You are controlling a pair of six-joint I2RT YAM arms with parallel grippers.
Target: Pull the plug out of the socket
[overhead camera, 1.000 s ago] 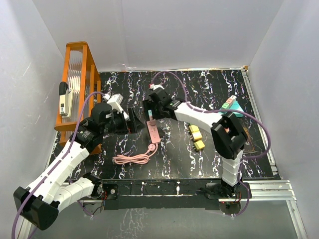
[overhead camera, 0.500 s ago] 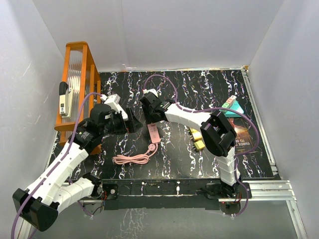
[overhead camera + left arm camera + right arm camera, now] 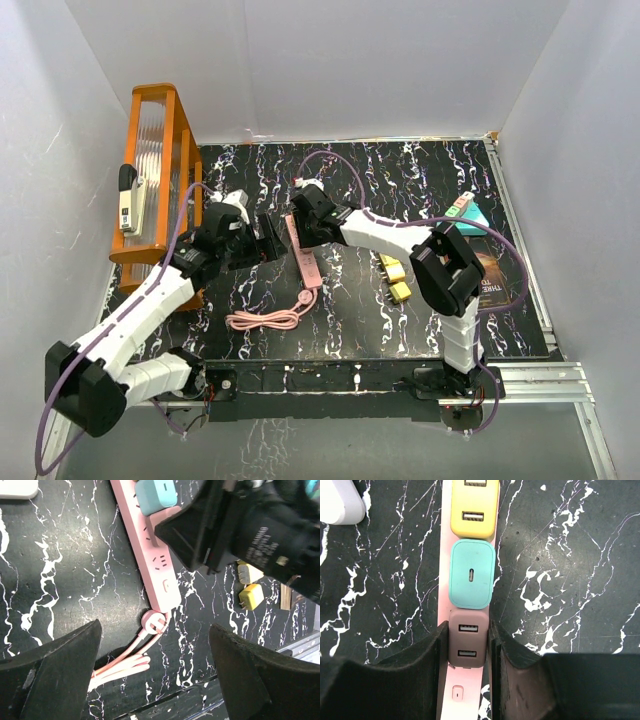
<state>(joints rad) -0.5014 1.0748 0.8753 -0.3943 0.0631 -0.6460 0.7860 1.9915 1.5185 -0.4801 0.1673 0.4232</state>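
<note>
A pink socket strip (image 3: 465, 700) lies on the black marbled table and carries a yellow plug (image 3: 474, 510), a teal plug (image 3: 472, 573) and a mauve two-port plug (image 3: 467, 642) in a row. My right gripper (image 3: 467, 630) is shut on the mauve plug, with a finger pressed against each side. From above, it (image 3: 300, 228) sits over the strip's (image 3: 305, 262) far end. My left gripper (image 3: 155, 627) is open wide just left of the strip (image 3: 150, 555), nothing between its fingers; from above it (image 3: 268, 240) stands close beside the strip.
The strip's pink cord (image 3: 262, 320) lies coiled at the near left. Three loose yellow plugs (image 3: 395, 278) lie to the right of the strip. An orange rack (image 3: 160, 160) stands at the far left and a teal box (image 3: 470, 215) at the right. A white block (image 3: 340, 502) lies beside the strip's far end.
My right gripper has closed on the mauve plug. The left arm has lowered its open gripper a little beside the strip.
</note>
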